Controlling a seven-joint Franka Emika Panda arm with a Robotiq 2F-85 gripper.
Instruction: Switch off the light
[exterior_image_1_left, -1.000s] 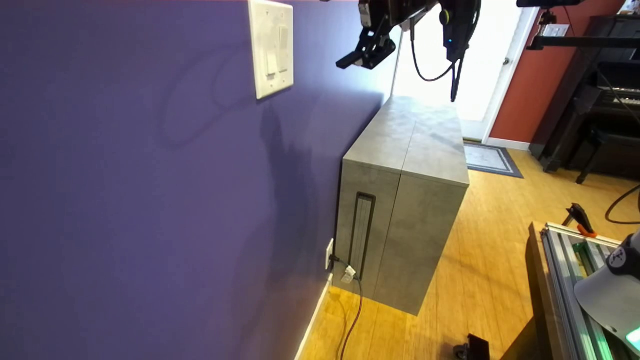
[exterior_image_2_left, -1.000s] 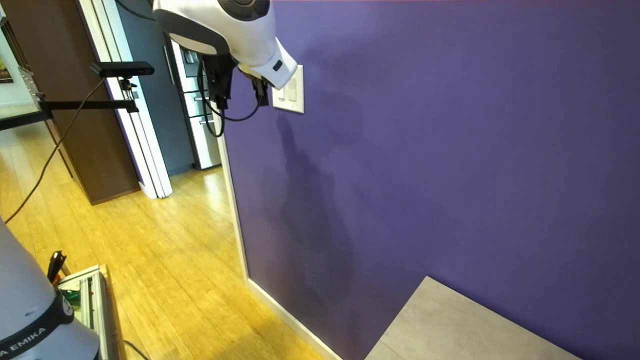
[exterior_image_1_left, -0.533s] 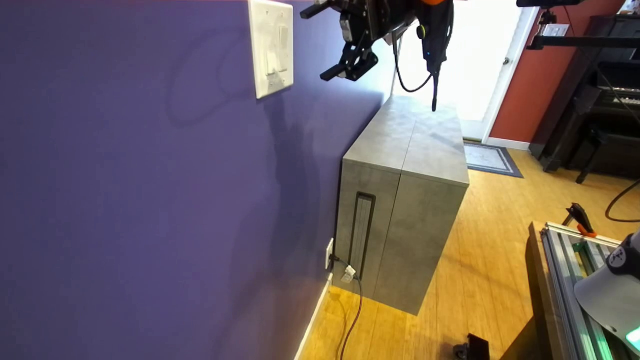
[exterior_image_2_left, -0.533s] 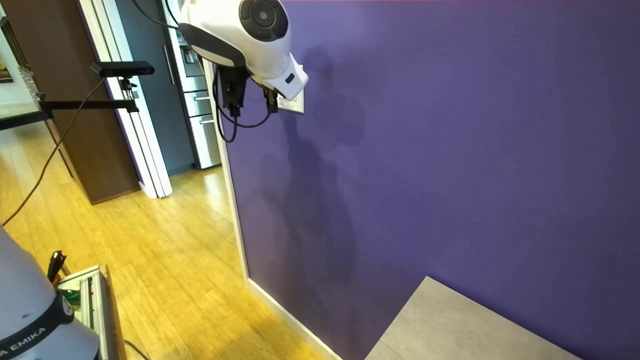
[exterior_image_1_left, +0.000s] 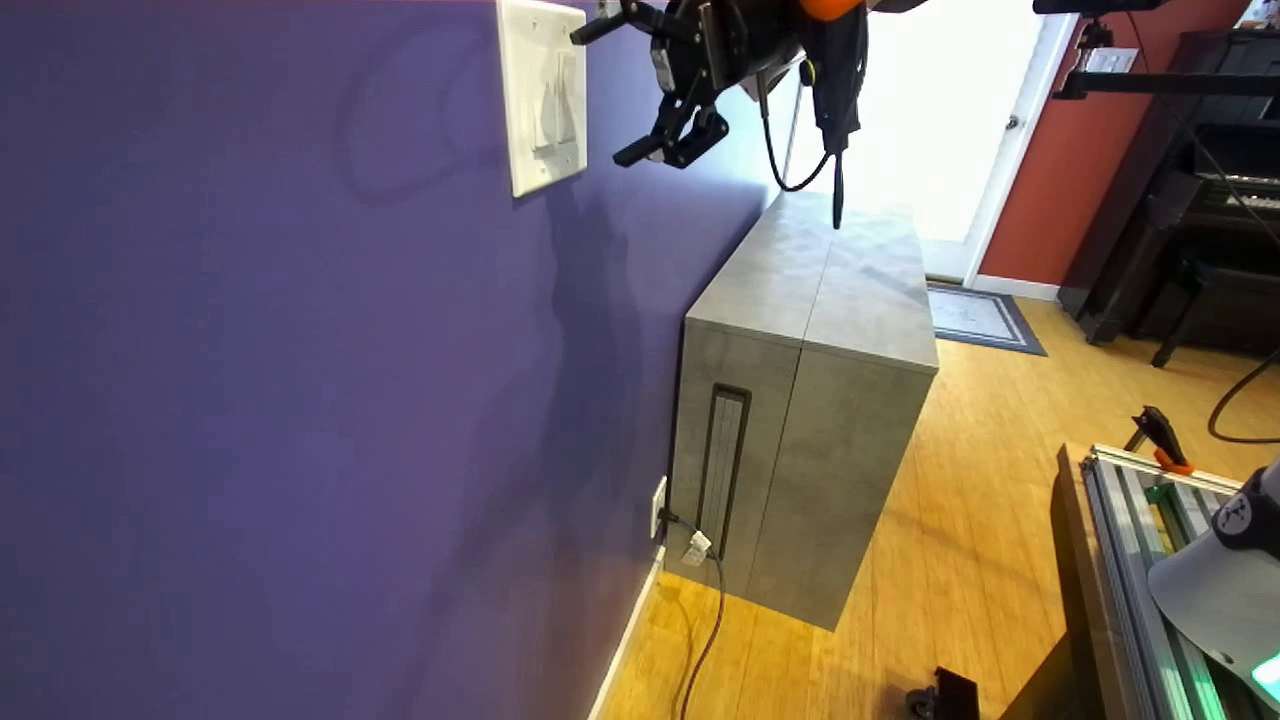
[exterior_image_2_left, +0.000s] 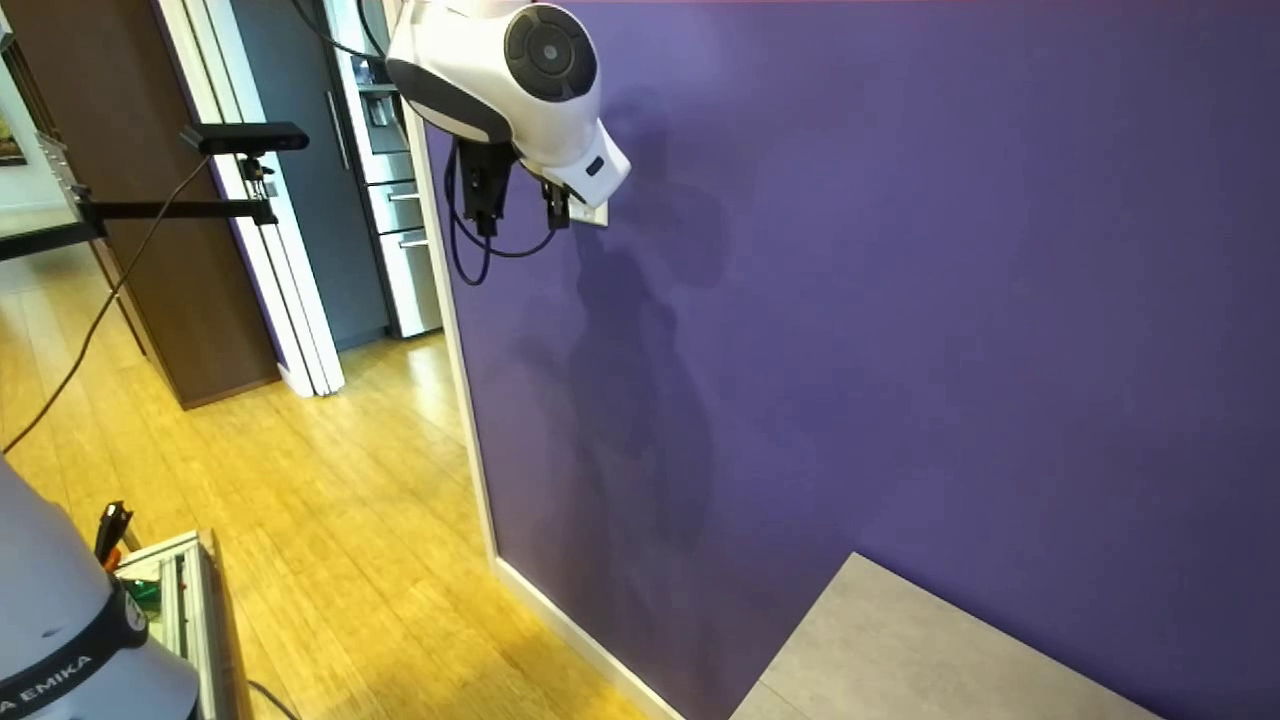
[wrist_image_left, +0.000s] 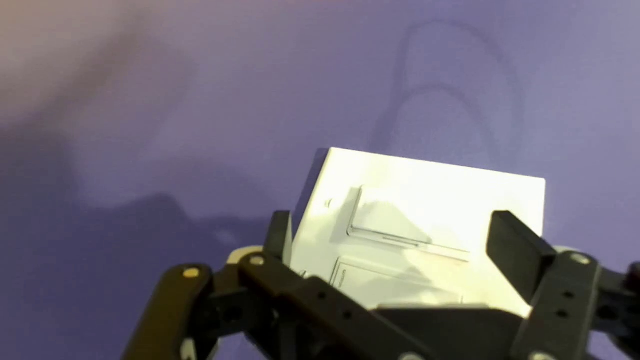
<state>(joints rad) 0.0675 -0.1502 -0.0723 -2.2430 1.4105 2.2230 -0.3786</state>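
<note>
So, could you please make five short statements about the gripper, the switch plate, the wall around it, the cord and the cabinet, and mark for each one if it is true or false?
1. The gripper is open. True.
2. The plate on the wall carries two switches. True.
3. The wall around the plate is green. False: it is purple.
4. The cord is plugged into the outlet beside the cabinet. True.
5. The plate is lower than the top of the cabinet. False: it is higher.
</note>
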